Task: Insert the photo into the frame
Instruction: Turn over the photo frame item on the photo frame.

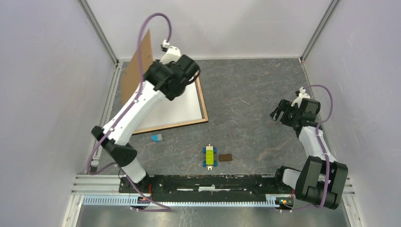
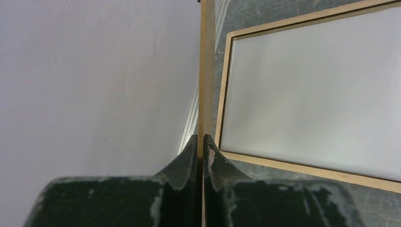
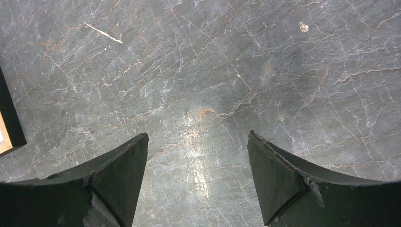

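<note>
The left gripper (image 2: 203, 140) pinches the brown board (image 1: 137, 68), upright at the upper left by the frame (image 2: 225, 85). The right gripper (image 3: 197, 135) is spread.

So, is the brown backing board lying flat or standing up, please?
Standing up: the left gripper is shut on the board along its thin edge, and the frame lies flat beside it.

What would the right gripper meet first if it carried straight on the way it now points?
Most likely the table: the right gripper is open above it with nothing between. The frame corner sits off to one side; depth is unclear.
</note>
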Controlling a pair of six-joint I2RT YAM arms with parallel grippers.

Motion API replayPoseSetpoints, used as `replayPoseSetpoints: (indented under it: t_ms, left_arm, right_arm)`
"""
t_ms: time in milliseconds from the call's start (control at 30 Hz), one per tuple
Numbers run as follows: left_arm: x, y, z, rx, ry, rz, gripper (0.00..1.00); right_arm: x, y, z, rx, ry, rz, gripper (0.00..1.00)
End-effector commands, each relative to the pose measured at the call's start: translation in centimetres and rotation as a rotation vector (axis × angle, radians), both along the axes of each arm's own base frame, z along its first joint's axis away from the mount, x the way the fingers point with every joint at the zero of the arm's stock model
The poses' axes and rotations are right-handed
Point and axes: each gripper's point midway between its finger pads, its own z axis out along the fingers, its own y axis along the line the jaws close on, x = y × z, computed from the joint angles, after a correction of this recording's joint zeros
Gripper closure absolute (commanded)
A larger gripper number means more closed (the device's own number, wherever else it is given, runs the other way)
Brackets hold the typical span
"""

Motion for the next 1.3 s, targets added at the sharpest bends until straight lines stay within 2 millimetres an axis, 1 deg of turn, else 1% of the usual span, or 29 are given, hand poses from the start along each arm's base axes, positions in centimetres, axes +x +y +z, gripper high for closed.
replayPoseSetpoints:
  t_ms: [0, 33, 133, 200, 367, 567, 767, 900, 1000, 1167, 1267]
  left_arm:
    - [2.5, -2.2, 0.6, 0.074, -0.106, 0.034, 0.98]
    - [3.2, -3.0, -0.2, 0.089, -0.088, 0.031, 0.98]
    - [4.3, -4.5, -1.8, 0.129, -0.058, 0.038, 0.98]
    - [5.2, -5.8, -3.5, 0.135, -0.024, 0.024, 0.98]
    - [6.9, -7.6, -6.2, 0.175, 0.021, 0.005, 0.98]
    - [7.7, -8.3, -8.2, 0.215, 0.077, -0.012, 0.98]
    - [7.9, -8.5, -9.7, 0.245, 0.103, -0.008, 0.98]
    - [7.8, -8.5, -10.5, 0.265, 0.132, 0.000, 0.98]
    - [7.5, -8.1, -10.8, 0.299, 0.144, 0.018, 0.98]
    - [7.1, -8.0, -11.8, 0.291, 0.173, 0.035, 0.98]
    - [6.8, -8.0, -11.9, 0.279, 0.178, 0.035, 0.98]
  right_arm:
    - [1.7, 0.2, 1.8, -0.022, -0.073, 0.036, 0.17]
    - [1.6, 0.3, 1.9, -0.023, -0.077, 0.041, 0.17]
    - [1.6, 0.6, 2.4, -0.042, -0.105, 0.056, 0.17]
    - [1.6, 1.0, 2.5, -0.048, -0.115, 0.071, 0.17]
    - [1.7, 1.1, 2.3, -0.067, -0.083, 0.083, 0.16]
    - [1.4, 1.0, 1.7, -0.079, -0.067, 0.082, 0.15]
    - [1.5, 1.2, 1.7, -0.080, -0.067, 0.086, 0.15]
    - [1.5, 1.2, 1.5, -0.077, -0.069, 0.085, 0.15]
    - [1.5, 1.3, 1.4, -0.073, -0.070, 0.088, 0.15]
    - [1.5, 1.7, 1.1, -0.057, -0.068, 0.098, 0.15]
    - [1.5, 2.0, 1.1, -0.053, -0.073, 0.107, 0.15]
